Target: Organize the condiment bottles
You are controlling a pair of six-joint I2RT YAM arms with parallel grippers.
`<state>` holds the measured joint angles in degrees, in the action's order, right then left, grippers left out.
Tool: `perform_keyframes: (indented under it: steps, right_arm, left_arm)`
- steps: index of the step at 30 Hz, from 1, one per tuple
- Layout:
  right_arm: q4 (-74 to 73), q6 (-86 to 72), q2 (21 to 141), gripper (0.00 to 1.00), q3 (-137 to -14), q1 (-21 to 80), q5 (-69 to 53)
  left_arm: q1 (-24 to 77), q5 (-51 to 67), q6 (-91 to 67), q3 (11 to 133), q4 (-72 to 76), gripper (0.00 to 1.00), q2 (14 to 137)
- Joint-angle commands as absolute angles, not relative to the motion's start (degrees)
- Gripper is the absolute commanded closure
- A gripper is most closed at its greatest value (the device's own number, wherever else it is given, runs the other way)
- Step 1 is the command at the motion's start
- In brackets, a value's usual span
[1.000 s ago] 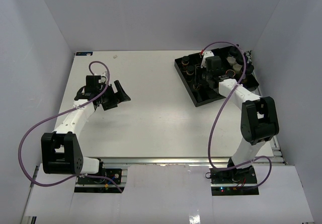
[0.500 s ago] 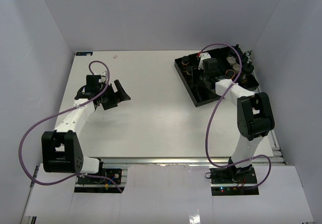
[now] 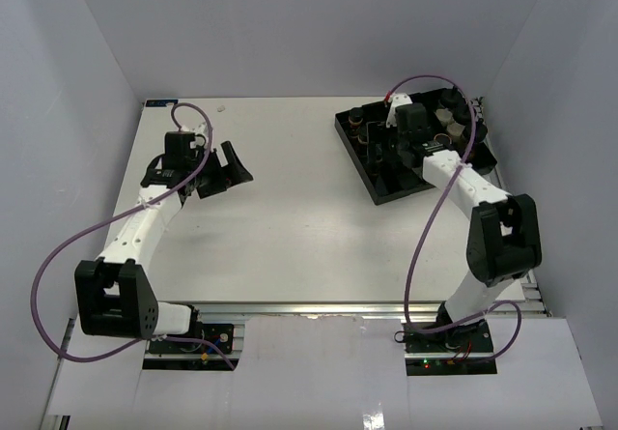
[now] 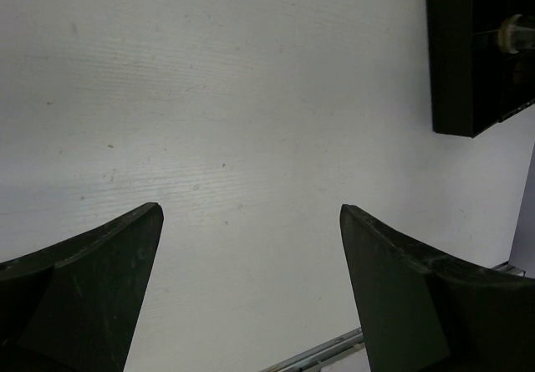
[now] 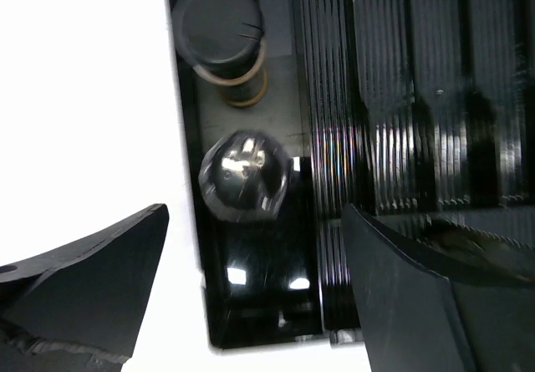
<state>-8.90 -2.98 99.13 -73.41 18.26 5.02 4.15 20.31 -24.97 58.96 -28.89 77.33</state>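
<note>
The condiment bottles stand in a black slotted tray at the back right, among them a dark one and a whitish one. My right gripper hovers over the tray's near-left part. In the right wrist view it is open, and a shiny-topped bottle stands upright in the tray's edge slot just ahead of the fingertips, touching neither. Beyond it is another bottle with yellowish-brown contents. My left gripper is open over bare table at the left, holding nothing.
The tray's corner shows at the top right of the left wrist view with a bottle in it. White walls enclose the table on three sides. A metal rail runs along the near edge.
My right gripper has opened from about halfway and let go of the shiny-topped bottle, which now stands in the tray. The left gripper has shifted slightly toward the back.
</note>
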Motion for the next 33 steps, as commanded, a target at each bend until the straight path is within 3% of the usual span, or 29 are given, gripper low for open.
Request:
perform_keyframes:
  steps: [1, 9, 21, 33]
  right_arm:
    - [-12.4, -7.8, 86.0, 0.1, -72.4, 19.1, 1.6]
    - [-14.4, -14.2, 67.7, 0.1, -60.9, 19.2, -7.5]
    - [-10.3, -22.4, 40.8, 0.1, -42.6, 19.2, -5.3]
    - [-13.5, -23.9, 35.5, 0.1, -42.4, 19.2, -2.5]
  left_arm:
    - [10.5, 17.6, -22.3, 65.3, -28.4, 0.02, 70.4]
    - [16.0, 21.2, -25.6, 63.3, -22.2, 0.02, 62.7]
    - [16.1, 20.6, -28.5, 50.5, -20.6, 0.02, 47.3]
    - [16.2, 18.4, -28.0, 48.5, -23.9, 0.02, 42.8]
